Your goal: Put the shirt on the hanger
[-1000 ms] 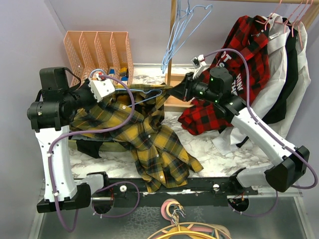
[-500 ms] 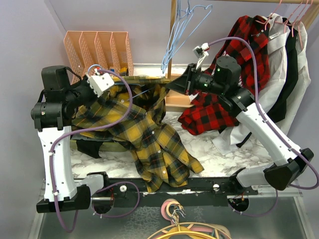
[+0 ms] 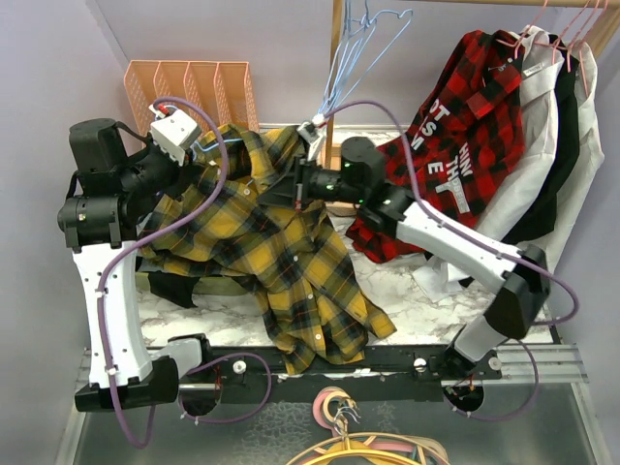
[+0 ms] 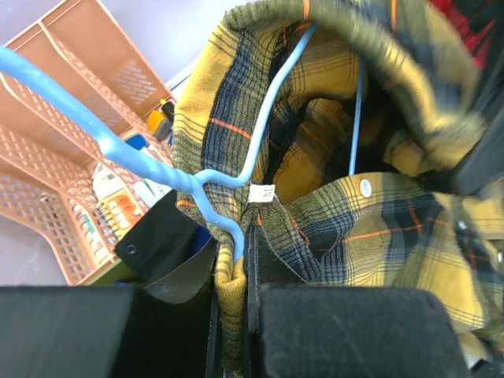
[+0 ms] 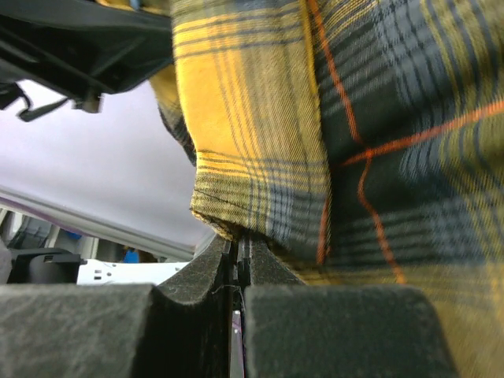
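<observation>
Sagging limp flannel shirt, best gripped at edges: left pincer pinches collar cloth against stiff wire hanger; right pincer pinches a hem.

Shirt mid-table; top hangs between grippers, tail trails to near edge. Left gripper at shirt's upper left, pinching hanger neck with cloth; hanger arms inside shirt. Right gripper at upper right, pinching hem. File rack behind left arm. Spare hangers behind centre. Lettered shirt hangs back right.
</observation>
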Tool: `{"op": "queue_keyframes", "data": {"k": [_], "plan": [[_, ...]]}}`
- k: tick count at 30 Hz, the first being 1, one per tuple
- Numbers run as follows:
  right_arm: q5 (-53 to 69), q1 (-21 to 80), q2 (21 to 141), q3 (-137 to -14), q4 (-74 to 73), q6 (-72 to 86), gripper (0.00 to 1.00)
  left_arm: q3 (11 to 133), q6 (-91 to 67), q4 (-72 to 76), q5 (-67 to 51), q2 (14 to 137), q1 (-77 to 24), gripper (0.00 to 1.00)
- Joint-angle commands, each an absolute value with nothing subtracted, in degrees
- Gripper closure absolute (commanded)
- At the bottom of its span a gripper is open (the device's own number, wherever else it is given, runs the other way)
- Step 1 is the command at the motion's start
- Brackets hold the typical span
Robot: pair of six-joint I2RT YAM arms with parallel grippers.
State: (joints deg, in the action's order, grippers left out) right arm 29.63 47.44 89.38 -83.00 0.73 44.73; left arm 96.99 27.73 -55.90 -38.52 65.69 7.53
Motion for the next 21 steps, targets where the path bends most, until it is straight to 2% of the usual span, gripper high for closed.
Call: {"op": "queue_keyframes", "data": {"k": [1,9,10,11,13,14,15,16,21], "plan": [[30.0,52.7,94.4,-87.3,8.3,48.2,0.99,96.6,21.3,-50.6,-46.1,63.8,8.4,1.0],[30.5,55.0,94.3,-81.2,24.0,52.5,0.99,94.7,20.0,-50.2,-51.7,62.9,9.1,1.0],[30.2,55.0,93.5,-80.1,25.6,52.2,0.95,94.4,20.4,-50.4,-52.5,62.8,9.2,1.0],[29.8,55.0,92.5,-79.2,26.8,51.4,0.86,94.1,21.2,-51.0,-53.4,62.8,9.2,1.0],[30.1,55.0,90.5,-78.0,27.6,48.1,0.54,93.8,23.5,-52.5,-55.1,62.8,9.2,1.0],[30.9,55.0,89.3,-77.7,27.4,45.6,0.35,93.6,24.9,-53.4,-55.7,62.8,9.1,1.0],[32.5,55.1,88.2,-76.9,27.0,42.7,0.08,93.5,26.6,-54.5,-56.4,63.0,9.2,1.0],[34.9,55.1,86.8,-75.9,26.8,39.8,0.01,93.7,28.7,-55.8,-57.3,63.2,9.2,1.0],[58.1,55.0,77.1,-63.4,29.4,21.1,0.01,95.5,42.6,-67.1,-62.6,65.0,9.1,1.0]]}}
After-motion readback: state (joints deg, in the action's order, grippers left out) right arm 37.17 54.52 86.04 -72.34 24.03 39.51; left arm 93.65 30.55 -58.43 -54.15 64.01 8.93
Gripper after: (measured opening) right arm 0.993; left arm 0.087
